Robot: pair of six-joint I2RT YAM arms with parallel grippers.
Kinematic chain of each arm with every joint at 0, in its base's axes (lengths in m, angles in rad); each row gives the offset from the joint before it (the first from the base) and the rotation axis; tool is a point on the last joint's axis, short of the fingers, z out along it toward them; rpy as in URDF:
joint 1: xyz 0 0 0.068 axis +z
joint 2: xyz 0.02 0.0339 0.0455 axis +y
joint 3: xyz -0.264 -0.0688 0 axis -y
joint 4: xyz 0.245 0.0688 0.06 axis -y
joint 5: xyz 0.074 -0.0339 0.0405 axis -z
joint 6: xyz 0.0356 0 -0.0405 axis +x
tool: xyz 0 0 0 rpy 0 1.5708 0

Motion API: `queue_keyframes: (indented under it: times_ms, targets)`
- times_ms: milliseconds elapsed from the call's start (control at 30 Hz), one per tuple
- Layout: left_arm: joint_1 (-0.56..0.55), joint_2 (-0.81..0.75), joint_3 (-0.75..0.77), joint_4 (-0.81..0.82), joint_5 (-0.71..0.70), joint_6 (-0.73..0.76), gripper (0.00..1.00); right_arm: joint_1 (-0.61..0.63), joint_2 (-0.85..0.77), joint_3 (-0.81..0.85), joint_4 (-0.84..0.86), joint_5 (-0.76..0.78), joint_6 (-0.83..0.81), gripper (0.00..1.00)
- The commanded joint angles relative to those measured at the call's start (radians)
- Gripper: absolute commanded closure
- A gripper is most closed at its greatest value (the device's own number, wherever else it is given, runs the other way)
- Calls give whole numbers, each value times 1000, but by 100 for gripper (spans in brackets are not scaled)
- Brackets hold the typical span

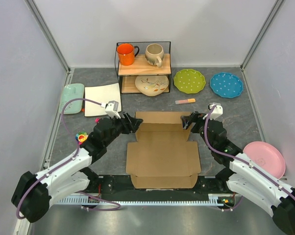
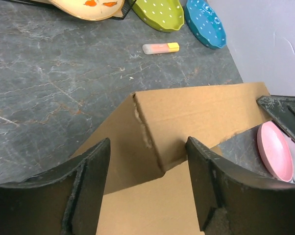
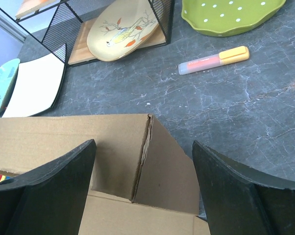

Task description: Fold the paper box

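Between two hands (image 1: 132,121) (image 1: 188,120), seemingly one box (image 1: 162,159)

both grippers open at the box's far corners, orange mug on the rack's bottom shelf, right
No, the top external view shows the orange mug on the top shelf of the rack. Left gripper and right gripper are open at the far corners of the paper box.

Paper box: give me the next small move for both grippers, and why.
Probably close both grippers on the far corners. The left gripper and right gripper are open, each straddling a corner crease of the paper box, whose far wall is raised.
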Motion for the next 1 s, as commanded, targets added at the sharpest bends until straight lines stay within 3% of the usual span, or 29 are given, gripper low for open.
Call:
queue_keyframes:
  times_ms: [0,167,333,567,867,967]
  targets:
    - [-2,91,48,-20,34,-17,34,3,7,-49,-143,-9,-25,14]
    - [0,97,38,4,20,-17,46,3,-16,-40,-157,-12,-29,13]
    - [0,95,32,-4,13,-13,48,3,-50,34,-168,-17,3,7]
    - [0,92,16,0,8,-19,49,-6,-1,156,-143,-41,12,7]
    - [0,65,-37,23,8,-42,55,-9,-21,-38,-133,-32,24,19]
    - [-2,56,-54,34,10,-45,62,-9,-39,-83,-131,-37,34,30]
